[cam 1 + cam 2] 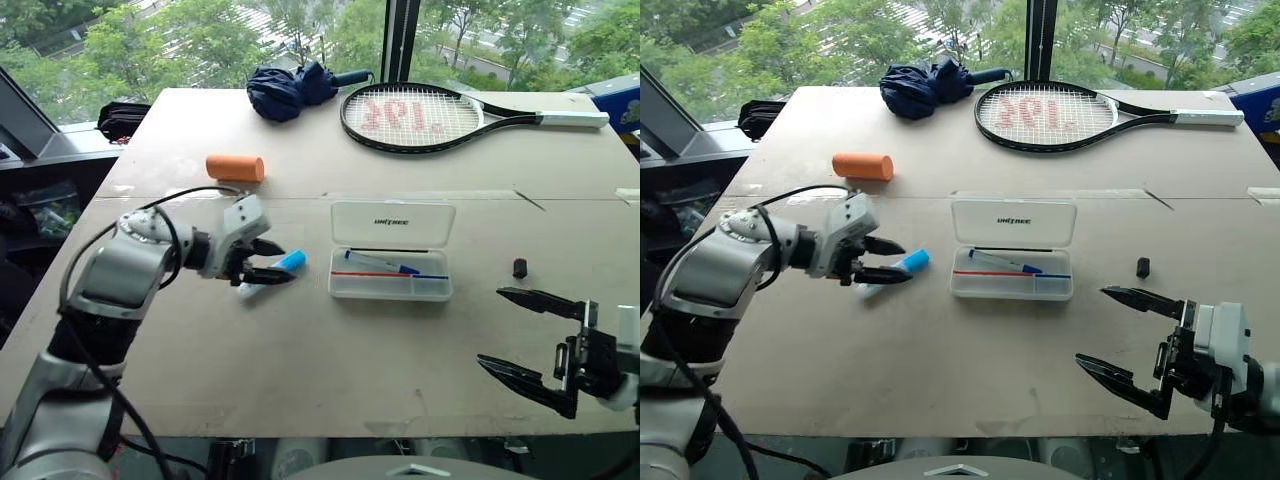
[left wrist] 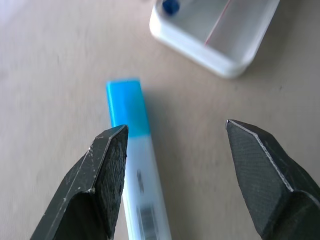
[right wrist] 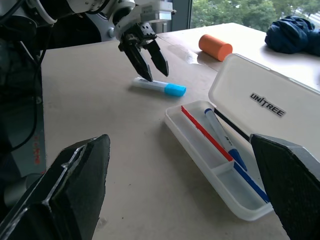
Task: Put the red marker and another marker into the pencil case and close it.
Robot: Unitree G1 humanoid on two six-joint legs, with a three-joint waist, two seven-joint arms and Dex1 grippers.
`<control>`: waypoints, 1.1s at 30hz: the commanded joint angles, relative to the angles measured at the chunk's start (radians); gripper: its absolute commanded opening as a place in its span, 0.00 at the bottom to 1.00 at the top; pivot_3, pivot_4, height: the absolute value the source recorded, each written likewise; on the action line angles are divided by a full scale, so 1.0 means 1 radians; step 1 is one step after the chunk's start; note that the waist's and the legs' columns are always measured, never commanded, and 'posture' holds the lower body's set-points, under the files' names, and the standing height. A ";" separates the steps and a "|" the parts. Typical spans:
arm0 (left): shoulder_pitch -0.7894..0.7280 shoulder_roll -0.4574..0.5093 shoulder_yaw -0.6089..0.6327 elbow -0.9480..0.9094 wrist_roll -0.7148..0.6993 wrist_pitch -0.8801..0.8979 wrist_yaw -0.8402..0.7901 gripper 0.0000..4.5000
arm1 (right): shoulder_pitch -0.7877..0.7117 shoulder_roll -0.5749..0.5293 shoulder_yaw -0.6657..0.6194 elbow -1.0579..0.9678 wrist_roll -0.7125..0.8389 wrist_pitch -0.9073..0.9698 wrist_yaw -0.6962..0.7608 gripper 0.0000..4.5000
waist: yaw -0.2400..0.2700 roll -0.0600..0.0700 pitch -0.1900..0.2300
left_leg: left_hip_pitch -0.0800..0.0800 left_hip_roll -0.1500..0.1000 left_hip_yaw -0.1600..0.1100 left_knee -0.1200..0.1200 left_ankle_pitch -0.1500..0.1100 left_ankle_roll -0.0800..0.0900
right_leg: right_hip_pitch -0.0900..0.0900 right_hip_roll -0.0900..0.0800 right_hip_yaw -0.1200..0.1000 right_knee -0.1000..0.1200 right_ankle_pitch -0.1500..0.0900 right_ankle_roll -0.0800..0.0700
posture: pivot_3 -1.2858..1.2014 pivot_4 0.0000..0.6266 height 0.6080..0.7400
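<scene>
The flat rectangular pencil case [image 1: 391, 262], with its white lid printed "UNITREE" raised open at the far side and its translucent clear base towards the near side, is seen at the middle of the pale wooden table [image 1: 320, 370]. Inside the base a white marker with a blue cap [image 3: 222, 141] is laid.

Just left of the case, a white marker with a light-blue cap [image 1: 277, 270] is lying flat on the table. The left gripper [image 1: 270, 262] is held over its white end, the two black fingers spread apart with the marker's barrel close beside one finger [image 2: 97, 185]; nothing is gripped. The right gripper [image 1: 520, 335] is positioned near the right front edge, its fingers wide apart and empty.

A small black cap [image 1: 519, 267] is found right of the case. Farther back, an orange cylinder [image 1: 235, 168], a folded navy umbrella [image 1: 295, 90] and a black-framed tennis racket [image 1: 430, 115] are set.
</scene>
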 commanded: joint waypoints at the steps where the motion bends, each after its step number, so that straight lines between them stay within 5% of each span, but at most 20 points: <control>1: 0.025 0.012 -0.040 0.009 0.060 -0.105 0.053 0.69 | -0.014 -0.004 0.004 0.004 0.001 -0.006 0.008 1.00 | 0.024 -0.001 0.000 | -0.001 -0.001 0.000 0.001 0.000 0.000 | 0.000 -0.001 0.000 0.000 0.000 0.000 | 0.52 0.24 0.93; 4: 0.035 -0.006 -0.093 0.080 0.122 -0.190 0.095 0.69 | -0.004 -0.003 -0.009 0.007 0.001 -0.004 0.012 1.00 | 0.035 -0.001 0.000 | -0.001 -0.004 0.001 0.001 0.000 0.000 | 0.001 -0.003 0.000 -0.001 0.000 0.000 | 0.52 0.24 0.93; 9: 0.055 -0.006 -0.090 0.089 0.106 -0.224 0.081 0.20 | 0.050 0.004 -0.038 -0.009 0.004 -0.010 0.015 1.00 | 0.033 0.003 -0.004 | 0.001 -0.003 0.002 0.001 0.000 0.000 | 0.002 -0.003 0.001 0.000 0.000 0.000 | 0.52 0.24 0.93; 10: 0.052 -0.006 -0.073 0.081 0.084 -0.231 0.068 0.17 | 0.062 0.009 -0.043 -0.014 0.003 -0.013 0.012 1.00 | 0.032 0.004 -0.005 | 0.001 -0.003 0.002 0.001 0.000 0.000 | 0.002 -0.003 0.001 0.000 0.000 0.000 | 0.52 0.24 0.93; 17: -0.035 0.018 -0.077 -0.106 -0.083 -0.199 -0.121 0.17 | 0.176 0.057 -0.131 -0.018 -0.004 -0.039 0.003 1.00 | 0.023 0.000 -0.003 | -0.001 -0.003 0.001 0.001 0.000 0.000 | 0.001 -0.003 0.000 0.000 0.000 0.000 | 0.52 0.24 0.93; 27: -0.376 -0.223 -0.443 0.071 0.138 -0.278 -0.131 0.17 | 0.338 0.105 -0.325 -0.001 0.005 -0.081 0.048 1.00 | 0.006 0.001 -0.003 | 0.000 -0.005 0.002 0.001 0.000 0.000 | 0.001 0.001 0.002 0.000 0.000 0.000 | 0.52 0.24 0.93; 33: -0.428 -0.290 -0.493 0.181 0.200 -0.331 -0.133 0.17 | 0.376 0.127 -0.368 -0.034 0.018 -0.077 0.045 1.00 | 0.004 0.001 -0.003 | 0.000 -0.003 0.002 0.000 0.000 0.000 | 0.000 0.003 0.002 0.000 0.000 0.000 | 0.52 0.24 0.93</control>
